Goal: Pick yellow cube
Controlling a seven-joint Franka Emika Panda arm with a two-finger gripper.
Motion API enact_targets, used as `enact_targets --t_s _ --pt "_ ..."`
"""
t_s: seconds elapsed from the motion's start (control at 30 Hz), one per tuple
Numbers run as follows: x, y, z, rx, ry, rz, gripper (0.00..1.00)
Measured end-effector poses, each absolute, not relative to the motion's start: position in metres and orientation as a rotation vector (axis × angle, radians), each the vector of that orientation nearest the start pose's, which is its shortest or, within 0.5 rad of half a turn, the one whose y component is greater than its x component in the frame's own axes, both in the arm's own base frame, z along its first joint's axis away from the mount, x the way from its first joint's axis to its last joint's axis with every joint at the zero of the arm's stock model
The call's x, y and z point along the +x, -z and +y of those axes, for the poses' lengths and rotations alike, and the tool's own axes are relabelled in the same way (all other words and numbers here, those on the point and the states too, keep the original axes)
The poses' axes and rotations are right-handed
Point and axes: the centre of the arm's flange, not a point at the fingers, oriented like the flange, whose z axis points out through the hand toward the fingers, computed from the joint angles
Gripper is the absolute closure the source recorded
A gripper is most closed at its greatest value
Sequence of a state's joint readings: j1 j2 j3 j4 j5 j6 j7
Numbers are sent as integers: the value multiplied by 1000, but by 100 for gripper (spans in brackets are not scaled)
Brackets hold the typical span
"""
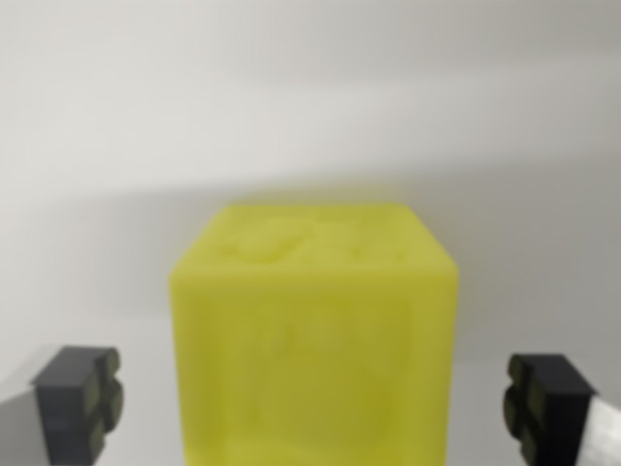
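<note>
Resting on a plain white surface, yellow cube sits between parted fingers.

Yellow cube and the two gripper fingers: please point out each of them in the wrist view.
yellow cube (312, 359), wrist view, on its front face.
finger at the wrist view's left (80, 400), on its dark pad.
finger at the wrist view's right (543, 406), on its dark pad.

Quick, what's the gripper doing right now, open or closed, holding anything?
Gripper: open, holding nothing. Its dark fingertip pads stand apart on either side of the blurry yellow plastic cube, with gaps on both sides.
</note>
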State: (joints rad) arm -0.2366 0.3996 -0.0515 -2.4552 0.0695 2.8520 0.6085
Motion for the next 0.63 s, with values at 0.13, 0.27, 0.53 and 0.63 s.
enact_targets --t_s 0.13,0.27,0.53,0.63 --pt "453 -131 -140 -2787 -2 1450 0" --pt "453 -122 -140 -2787 -3 1451 0" --pt "453 -116 -140 -2787 -2 1451 100" --pt "453 -116 -140 -2787 -2 1451 100"
